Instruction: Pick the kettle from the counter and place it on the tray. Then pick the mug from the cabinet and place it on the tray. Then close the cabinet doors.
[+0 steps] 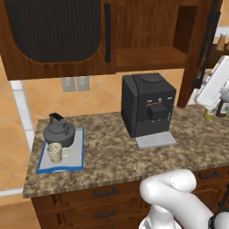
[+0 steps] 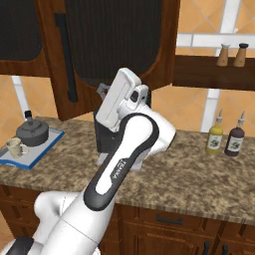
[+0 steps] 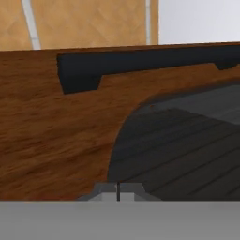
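With its two fingertips pressed together and nothing between them, the gripper (image 3: 118,191) sits right up against the face of the right cabinet door (image 3: 56,136), close to the curved edge of that door's black ribbed panel (image 3: 187,145) and below its black bar handle (image 3: 140,61) as the hand view frames it. From the right base view, the white arm (image 2: 122,159) reaches up to this door (image 2: 114,40), which stands swung out from the cabinet. Beside the open door, the cabinet (image 1: 150,56) shows its bare wooden shelf, while the left cabinet door (image 1: 53,36) lies shut across the front. Under the cabinet, on the counter (image 1: 112,156), a tall black coffee machine (image 1: 147,107) stands roughly below the shelf. Well to the left of the coffee machine, the tray (image 1: 78,154) lies near the counter's left end, with the kettle (image 1: 58,132) on its back part and the mug (image 1: 55,152) just in front of the kettle. Far on the other side of the coffee machine, two bottles (image 2: 225,138) stand by the wall.
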{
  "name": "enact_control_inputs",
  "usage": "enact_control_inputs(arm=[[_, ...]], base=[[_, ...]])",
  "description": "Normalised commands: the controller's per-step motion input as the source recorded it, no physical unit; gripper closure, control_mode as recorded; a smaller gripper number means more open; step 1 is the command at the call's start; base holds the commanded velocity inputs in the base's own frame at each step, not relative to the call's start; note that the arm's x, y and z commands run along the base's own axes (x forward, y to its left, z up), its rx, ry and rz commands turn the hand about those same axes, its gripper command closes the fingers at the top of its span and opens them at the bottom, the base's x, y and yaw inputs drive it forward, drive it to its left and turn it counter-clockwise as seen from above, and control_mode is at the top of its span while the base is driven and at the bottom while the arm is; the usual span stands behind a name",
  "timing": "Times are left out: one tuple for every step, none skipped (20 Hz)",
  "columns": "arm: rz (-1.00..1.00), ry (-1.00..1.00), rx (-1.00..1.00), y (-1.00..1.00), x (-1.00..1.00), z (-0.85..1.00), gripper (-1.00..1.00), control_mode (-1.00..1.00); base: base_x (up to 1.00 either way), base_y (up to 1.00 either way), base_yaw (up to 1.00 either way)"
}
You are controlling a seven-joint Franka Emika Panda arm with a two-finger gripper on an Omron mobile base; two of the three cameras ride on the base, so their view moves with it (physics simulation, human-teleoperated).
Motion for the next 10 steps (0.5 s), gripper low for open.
enact_control_inputs(arm=[[0.00, 0.16, 0.00, 0.06, 0.52, 0.19, 1.00, -1.00], [0.00, 0.16, 0.00, 0.04, 0.56, 0.19, 1.00, -1.00], [0.00, 0.16, 0.00, 0.01, 0.57, 0.15, 1.00, -1.00], [0.00, 0.14, 0.00, 0.00, 0.61, 0.12, 1.00, -1.00], [0.00, 0.15, 0.00, 0.00, 0.74, 0.05, 1.00, -1.00], [0.00, 0.15, 0.00, 0.00, 0.74, 0.01, 1.00, -1.00], [0.00, 0.13, 0.00, 0.00, 0.73, 0.00, 1.00, -1.00], [0.00, 0.13, 0.00, 0.00, 0.70, 0.00, 1.00, -1.00], [0.00, 0.12, 0.00, 0.00, 0.68, 0.00, 1.00, -1.00], [-0.01, 0.12, 0.00, 0.00, 0.68, 0.00, 1.00, -1.00]], base=[[0.00, 0.00, 0.00], [0.00, 0.00, 0.00], [0.00, 0.00, 0.00], [0.00, 0.00, 0.00], [0.00, 0.00, 0.00], [0.00, 0.00, 0.00], [0.00, 0.00, 0.00], [0.00, 0.00, 0.00], [0.00, 0.00, 0.00], [0.00, 0.00, 0.00]])
